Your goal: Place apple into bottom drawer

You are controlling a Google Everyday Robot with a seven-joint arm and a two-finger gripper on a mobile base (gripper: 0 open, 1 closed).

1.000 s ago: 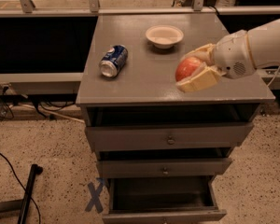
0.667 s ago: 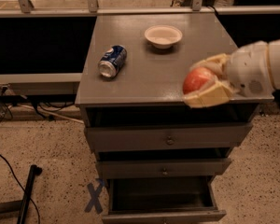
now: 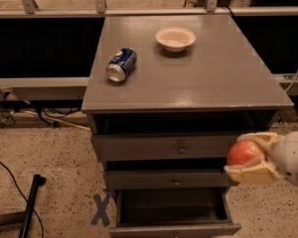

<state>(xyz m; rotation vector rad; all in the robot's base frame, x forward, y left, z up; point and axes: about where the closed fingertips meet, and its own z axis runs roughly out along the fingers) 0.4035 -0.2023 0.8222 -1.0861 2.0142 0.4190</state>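
Note:
The red-orange apple [image 3: 243, 152] is held between the pale fingers of my gripper [image 3: 249, 155], which reaches in from the right edge. The gripper is shut on the apple and hangs in front of the cabinet's right side, level with the top and middle drawer fronts. The bottom drawer [image 3: 174, 227] is pulled open below and to the left of the apple. Its dark interior shows, and its front panel lies along the lower edge of the view.
A grey cabinet top [image 3: 188, 78] carries a blue soda can [image 3: 121, 64] lying on its side and a white bowl [image 3: 175, 37]. The top drawer [image 3: 164, 147] and middle drawer [image 3: 169, 178] are partly open. A blue X mark [image 3: 102, 208] and a black pole [image 3: 31, 202] lie on the speckled floor at left.
My gripper has carried the apple off the cabinet top, down and to the right, to hang in front of the drawers. The can and bowl have not moved.

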